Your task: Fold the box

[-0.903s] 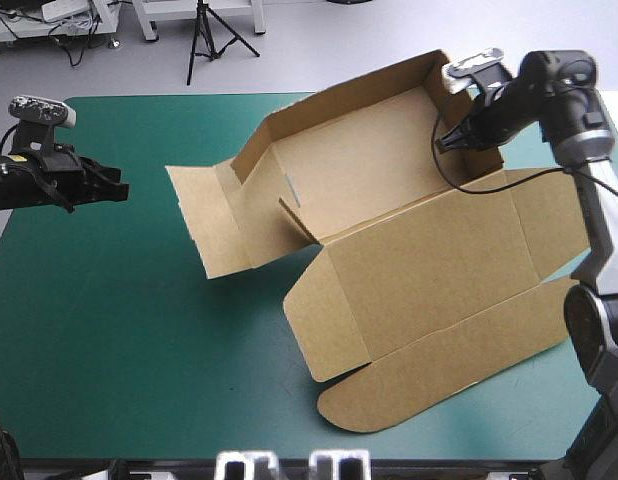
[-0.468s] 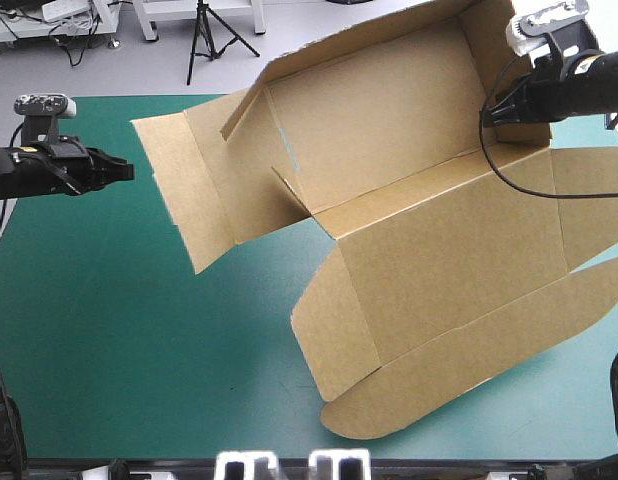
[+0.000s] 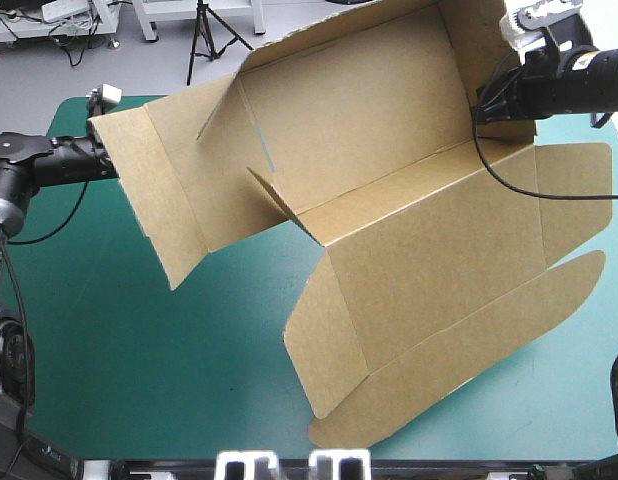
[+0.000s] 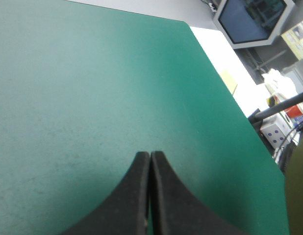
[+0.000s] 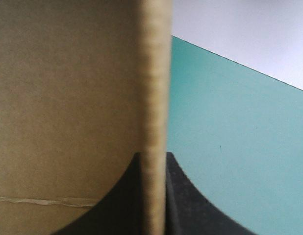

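The brown box (image 3: 389,150) is a large cut sheet held up off the teal-green cover, its back panel and side walls tilted up and its lid panel and rounded flap (image 3: 469,360) hanging down to the front. My right gripper (image 3: 486,104) is shut on the box's right wall; in the right wrist view the board's edge (image 5: 154,98) runs between the black fingers (image 5: 183,196). My left gripper (image 3: 101,160) sits at the box's left flap (image 3: 159,190), its tip hidden behind it. In the left wrist view it (image 4: 150,154) is shut on nothing, over bare cover.
The teal-green cover (image 3: 139,350) shows at the front left, under and beside the hanging panels. In the left wrist view the table's edge (image 4: 225,93) runs ahead of the gripper, and a strip of brown board (image 4: 298,196) shows beside it.
The right gripper has lifted and tilted the box higher, and its left flap has swung left. The left arm has moved in toward that flap, its tip now behind it.
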Controlling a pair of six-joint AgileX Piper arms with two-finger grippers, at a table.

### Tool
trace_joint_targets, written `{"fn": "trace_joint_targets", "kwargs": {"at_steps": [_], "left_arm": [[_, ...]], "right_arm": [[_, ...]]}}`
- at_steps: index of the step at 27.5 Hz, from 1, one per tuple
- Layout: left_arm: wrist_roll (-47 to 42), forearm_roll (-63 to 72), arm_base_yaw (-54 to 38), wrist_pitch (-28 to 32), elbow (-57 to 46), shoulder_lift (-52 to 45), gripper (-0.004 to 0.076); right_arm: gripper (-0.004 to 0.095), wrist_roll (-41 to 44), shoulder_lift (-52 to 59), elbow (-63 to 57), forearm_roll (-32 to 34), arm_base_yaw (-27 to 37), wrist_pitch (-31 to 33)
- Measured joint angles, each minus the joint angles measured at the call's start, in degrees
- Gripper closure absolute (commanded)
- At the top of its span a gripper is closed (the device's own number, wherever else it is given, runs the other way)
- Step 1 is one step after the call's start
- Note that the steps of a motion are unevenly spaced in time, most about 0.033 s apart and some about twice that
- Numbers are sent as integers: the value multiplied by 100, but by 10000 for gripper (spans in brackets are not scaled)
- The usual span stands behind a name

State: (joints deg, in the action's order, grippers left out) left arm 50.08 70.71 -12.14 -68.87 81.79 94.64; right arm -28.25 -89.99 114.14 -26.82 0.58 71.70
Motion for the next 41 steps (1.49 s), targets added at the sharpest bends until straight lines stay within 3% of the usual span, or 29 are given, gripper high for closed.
{"fn": "trace_joint_targets", "kwargs": {"at_steps": [6,15,17,29,32,41], "left_arm": [[189,89,896,-26,0,4,703],[332,123,1398,-28,117,-6,411],[317,123,1398,-5,130,-59,376],[285,472,1382,10,219,-346,370],[260,634,1404,-67,238,-437,370],[229,501,1404,16,244,-559,370]], "right_arm": [[926,146,-323,0,-102,0,-109],[925,497,-924,0,300,0,-175],[924,527,-1014,0,305,0,-175],[925,878,-1118,0,1023,-598,-601],[925,1048,-1164,0,1535,-883,-787],[925,1168,-1170,0,1500,-932,-813]]}}
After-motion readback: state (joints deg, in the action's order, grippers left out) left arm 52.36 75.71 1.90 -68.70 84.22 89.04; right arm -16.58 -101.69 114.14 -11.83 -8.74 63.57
